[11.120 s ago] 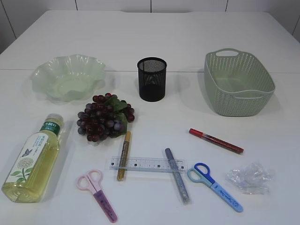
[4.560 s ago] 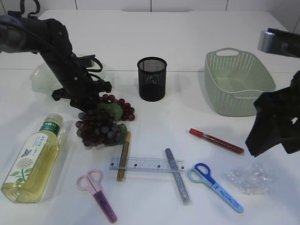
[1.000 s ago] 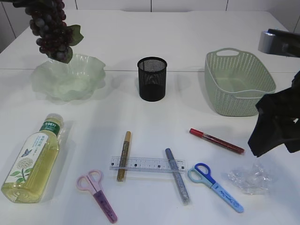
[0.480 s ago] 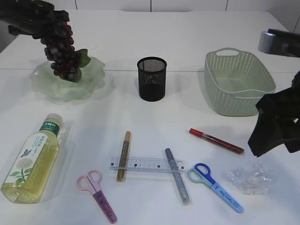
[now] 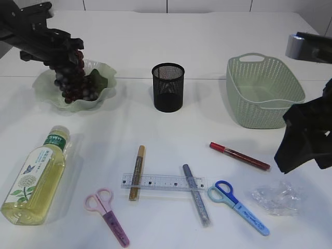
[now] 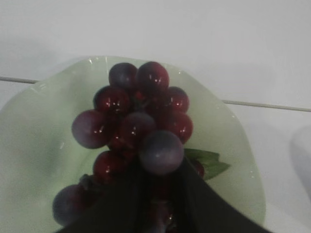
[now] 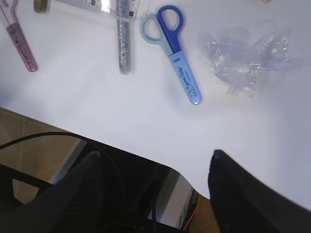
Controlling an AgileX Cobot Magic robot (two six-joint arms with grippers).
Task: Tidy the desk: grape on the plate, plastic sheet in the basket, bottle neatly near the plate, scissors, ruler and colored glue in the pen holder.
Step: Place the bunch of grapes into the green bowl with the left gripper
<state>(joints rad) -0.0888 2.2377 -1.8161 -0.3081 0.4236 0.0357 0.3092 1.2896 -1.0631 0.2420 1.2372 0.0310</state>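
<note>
The grape bunch [image 5: 75,78] has come down and now rests in the plate [image 5: 106,70], at ten o'clock on the bench [image 5: 171,36]. From the left wrist, the left tool [image 6: 158,194] pinches the grapes, so letting go comes next. The right tool [image 7: 155,162] hangs spread wide and empty above the blue scissors [image 7: 176,48].

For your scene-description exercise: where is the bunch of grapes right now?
In the exterior view the grapes sit at far left, lowered into the green plate with the left tool gripping them, left of the black pen holder.
</note>
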